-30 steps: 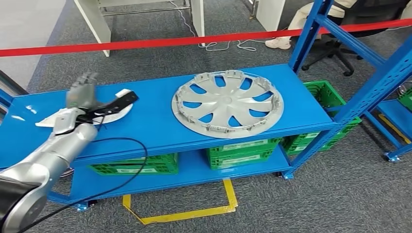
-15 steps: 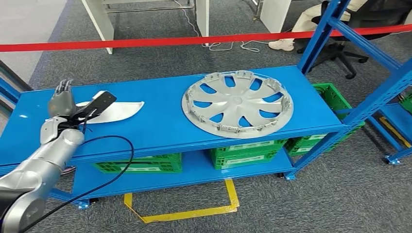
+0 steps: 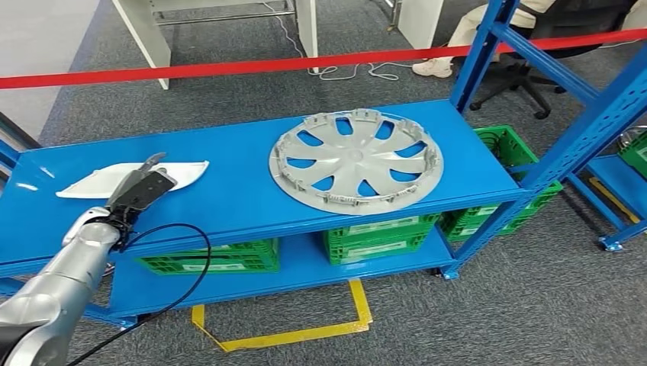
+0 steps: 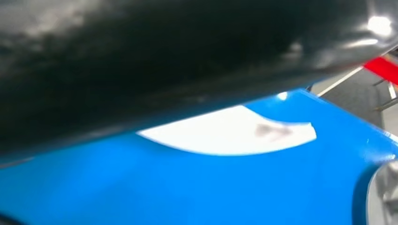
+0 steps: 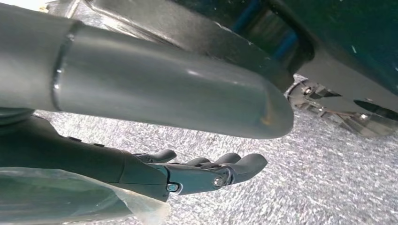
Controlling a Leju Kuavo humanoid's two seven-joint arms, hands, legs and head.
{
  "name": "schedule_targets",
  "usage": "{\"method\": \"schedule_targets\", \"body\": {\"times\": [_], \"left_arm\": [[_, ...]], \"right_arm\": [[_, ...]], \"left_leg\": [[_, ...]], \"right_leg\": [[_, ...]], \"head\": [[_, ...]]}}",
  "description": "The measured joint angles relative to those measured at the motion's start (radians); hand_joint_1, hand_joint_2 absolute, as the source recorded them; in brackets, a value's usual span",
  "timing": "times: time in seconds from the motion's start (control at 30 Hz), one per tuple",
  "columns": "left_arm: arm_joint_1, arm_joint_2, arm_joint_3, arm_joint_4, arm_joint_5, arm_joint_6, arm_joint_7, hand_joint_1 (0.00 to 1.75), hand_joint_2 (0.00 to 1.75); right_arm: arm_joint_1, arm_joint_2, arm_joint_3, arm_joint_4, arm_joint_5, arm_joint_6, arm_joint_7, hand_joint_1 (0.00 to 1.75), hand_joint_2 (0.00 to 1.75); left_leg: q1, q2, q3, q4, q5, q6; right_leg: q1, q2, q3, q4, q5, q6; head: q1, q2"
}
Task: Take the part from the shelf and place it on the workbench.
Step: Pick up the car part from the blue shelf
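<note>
The left hand [image 3: 141, 188] lies low over the top level of the blue shelf [image 3: 236, 194], its dark fingers [image 3: 155, 161] stretched forward and flat across the near edge of a white curved part [image 3: 91, 183] that rests at the left end of the shelf. The fingers look released rather than clenched; whether they already touch the part I cannot tell, but nothing is lifted. The flat pose suits a thin, shallow piece: it probably has to be pressed or slid toward the shelf edge before anything can get under it. In the left wrist view the white part [image 4: 234, 136] lies on the blue surface, partly under the hand's dark bulk. To the right, well apart from the hand, a silver wheel cover [image 3: 356, 160] lies flat, ribs up. Green crates [image 3: 378, 238] sit on the lower level. The right hand [image 5: 206, 173] hangs over the grey carpet, fingers loosely curled and holding nothing.
</note>
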Motion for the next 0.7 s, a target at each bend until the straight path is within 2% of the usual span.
{"method": "schedule_targets", "body": {"times": [0.03, 0.13, 0.2, 0.23, 0.3, 0.33, 0.37, 0.4, 0.47, 0.5, 0.53, 0.63, 0.7], "left_arm": [[0.003, 0.001, 0.001, -0.006, 0.001, -0.002, -0.001, 0.0, 0.44], [0.018, 0.004, 0.002, -0.024, 0.006, -0.017, -0.008, 0.0, 1.75], [0.029, 0.005, 0.001, -0.044, 0.019, -0.039, -0.024, 0.0, 1.75], [0.037, 0.005, -0.001, -0.058, 0.028, -0.051, -0.033, 0.0, 1.75], [0.063, 0.006, -0.009, -0.091, 0.046, -0.071, -0.046, 0.0, 1.75], [0.079, 0.006, -0.014, -0.109, 0.052, -0.079, -0.05, 0.0, 1.75], [0.094, 0.007, -0.021, -0.128, 0.057, -0.085, -0.052, 0.0, 1.75], [0.106, 0.009, -0.029, -0.145, 0.062, -0.092, -0.054, 0.0, 1.75], [0.123, 0.016, -0.044, -0.176, 0.077, -0.109, -0.053, 0.0, 1.75], [0.128, 0.021, -0.05, -0.19, 0.086, -0.118, -0.053, 0.0, 1.75], [0.133, 0.026, -0.056, -0.201, 0.094, -0.124, -0.053, 0.0, 1.75], [0.151, 0.041, -0.069, -0.224, 0.102, -0.117, -0.053, 0.0, 1.75], [0.159, 0.051, -0.073, -0.237, 0.098, -0.09, -0.052, 0.0, 1.75]], "right_arm": [[0.0, 0.0, -0.001, 0.0, 0.0, 0.0, 0.0, 0.0, 0.0], [0.0, 0.0, -0.004, 0.0, 0.001, 0.0, -0.001, 0.0, 0.0], [0.0, 0.0, -0.006, 0.0, 0.003, 0.001, -0.004, 0.0, 0.0], [0.0, 0.0, -0.006, 0.0, 0.005, 0.001, -0.006, 0.0, 0.0], [0.001, 0.0, -0.008, 0.0, 0.009, 0.001, -0.011, 0.0, 0.0], [0.002, -0.001, -0.009, 0.0, 0.012, 0.002, -0.014, 0.0, 0.0], [0.003, -0.001, -0.011, 0.0, 0.014, 0.002, -0.017, 0.0, 0.0], [0.004, -0.002, -0.013, 0.0, 0.016, 0.003, -0.02, 0.0, 0.0], [0.003, -0.004, -0.015, 0.0, 0.019, 0.004, -0.026, 0.0, 0.0], [0.001, -0.005, -0.016, 0.0, 0.019, 0.006, -0.029, 0.0, 0.0], [0.001, -0.006, -0.016, 0.0, 0.02, 0.008, -0.032, 0.0, 0.0], [0.004, -0.008, -0.018, 0.0, 0.022, 0.012, -0.039, 0.0, 0.0], [0.005, -0.01, -0.021, 0.0, 0.025, 0.012, -0.042, 0.0, 0.0]], "left_leg": [[-0.002, -0.001, 0.014, -0.032, 0.005, 0.004], [-0.004, -0.001, 0.017, -0.049, 0.005, 0.022], [-0.002, 0.0, 0.019, -0.054, 0.009, 0.037], [-0.001, 0.001, 0.019, -0.056, 0.01, 0.042], [-0.003, 0.003, 0.019, -0.055, 0.01, 0.048], [-0.004, 0.004, 0.019, -0.055, 0.009, 0.048], [-0.006, 0.004, 0.019, -0.054, 0.009, 0.049], [-0.006, 0.003, 0.019, -0.054, 0.009, 0.049], [-0.007, 0.001, 0.02, -0.052, 0.007, 0.047], [-0.009, 0.0, 0.019, -0.049, 0.006, 0.044], [-0.011, 0.0, 0.017, -0.048, 0.005, 0.04], [-0.011, 0.0, 0.015, -0.048, 0.006, 0.026], [-0.007, 0.0, 0.005, -0.022, -0.016, 0.015]], "right_leg": [[0.002, 0.0, -0.002, 0.0, 0.0, 0.004], [0.001, -0.001, -0.007, -0.001, 0.0, 0.02], [-0.001, -0.002, -0.026, 0.036, -0.028, 0.029], [-0.001, -0.003, -0.049, 0.084, -0.057, 0.032], [-0.001, -0.004, -0.111, 0.221, -0.118, 0.036], [-0.001, -0.004, -0.135, 0.271, -0.133, 0.037], [-0.001, -0.004, -0.143, 0.287, -0.128, 0.036], [-0.001, -0.004, -0.13, 0.26, -0.105, 0.034], [0.0, -0.004, -0.063, 0.124, -0.04, 0.026], [0.0, -0.003, -0.03, 0.061, -0.02, 0.022], [0.001, -0.003, -0.008, 0.02, -0.012, 0.019], [0.003, 0.0, 0.005, 0.0, -0.01, 0.01], [0.0, -0.001, 0.008, -0.006, -0.004, -0.002]], "head": [[0.001, 0.0], [0.001, 0.0], [0.003, 0.0], [0.004, 0.0], [0.004, 0.0], [0.004, 0.0], [0.004, 0.0], [0.004, 0.0], [0.004, 0.0], [0.004, 0.0], [0.003, 0.0], [0.002, 0.0], [0.001, 0.0]]}}
